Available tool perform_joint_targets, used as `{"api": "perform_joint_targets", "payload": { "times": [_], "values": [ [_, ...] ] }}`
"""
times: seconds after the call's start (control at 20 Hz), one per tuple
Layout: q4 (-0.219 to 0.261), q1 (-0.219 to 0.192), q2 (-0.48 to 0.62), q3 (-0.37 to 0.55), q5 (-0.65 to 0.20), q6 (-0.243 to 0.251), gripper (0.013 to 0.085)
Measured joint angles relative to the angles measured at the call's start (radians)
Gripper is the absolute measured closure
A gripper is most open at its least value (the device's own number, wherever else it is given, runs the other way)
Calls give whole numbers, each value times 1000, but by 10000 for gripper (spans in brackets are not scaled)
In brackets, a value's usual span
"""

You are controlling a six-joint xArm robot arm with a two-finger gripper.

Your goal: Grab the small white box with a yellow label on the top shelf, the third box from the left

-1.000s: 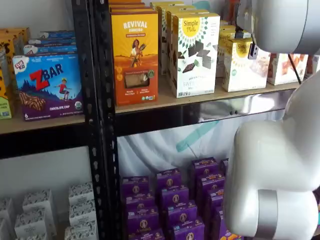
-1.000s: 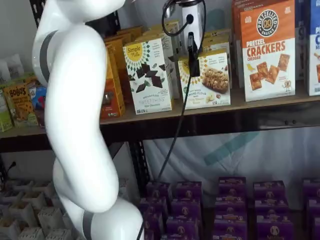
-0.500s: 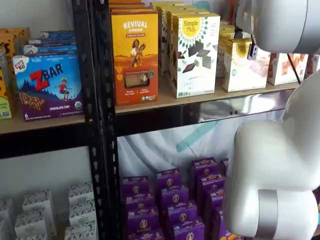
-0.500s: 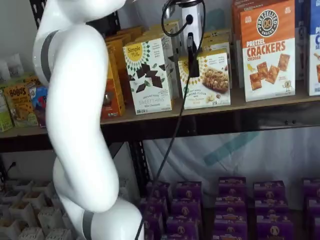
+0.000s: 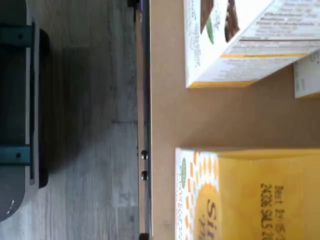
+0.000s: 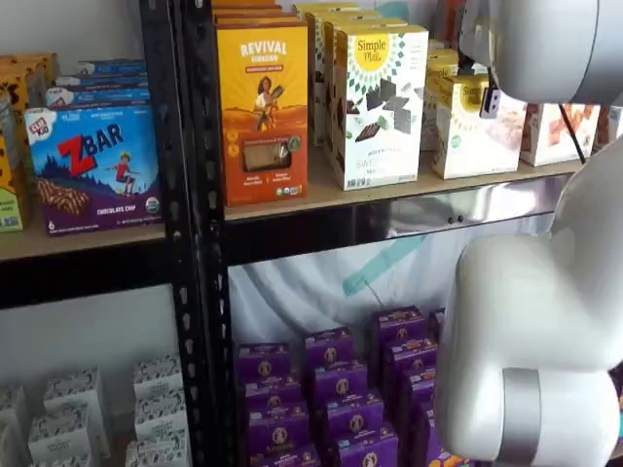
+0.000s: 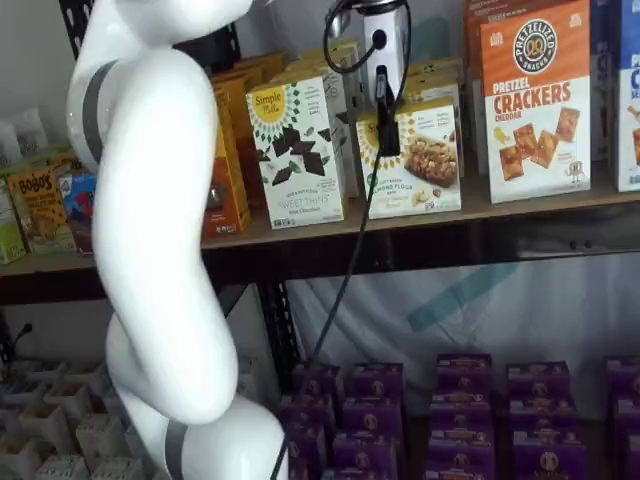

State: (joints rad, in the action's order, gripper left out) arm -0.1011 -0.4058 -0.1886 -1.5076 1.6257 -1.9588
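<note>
Small white box (image 7: 415,158) on shelf, jaws' opening unclear

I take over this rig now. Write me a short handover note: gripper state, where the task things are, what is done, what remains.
Gripper: a black finger shows in front of the small white box; whether it is open or gripping cannot be told.
Small white box: upright on the top shelf, between the taller Simple Mills box and the pretzel crackers box; also seen in a shelf view.
Done: gripper brought to the box.
Left: close the grip, then draw the box off the shelf.
</note>
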Motion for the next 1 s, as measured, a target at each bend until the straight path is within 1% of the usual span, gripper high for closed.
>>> {"api": "perform_joint_targets", "payload": {
  "times": [0.05, 0.1, 0.15, 0.2, 0.25, 0.3, 0.9, 0.95, 1.0],
  "values": [
    [0, -1, -1, 1, -1, -1, 250],
    [-1, -3, -2, 4, -3, -3, 290],
    [-2, -4, -2, 5, -4, -3, 290],
    [-2, -5, -3, 6, -5, -5, 330],
    [-3, -6, -3, 6, -4, -6, 330],
    [-3, -7, -3, 5, -3, -7, 370],
    [-5, -21, -4, 2, 0, -20, 370],
    [-5, -22, -3, 1, 2, -21, 410],
    [-5, -22, -3, 0, 3, -21, 410]
  ]
}}
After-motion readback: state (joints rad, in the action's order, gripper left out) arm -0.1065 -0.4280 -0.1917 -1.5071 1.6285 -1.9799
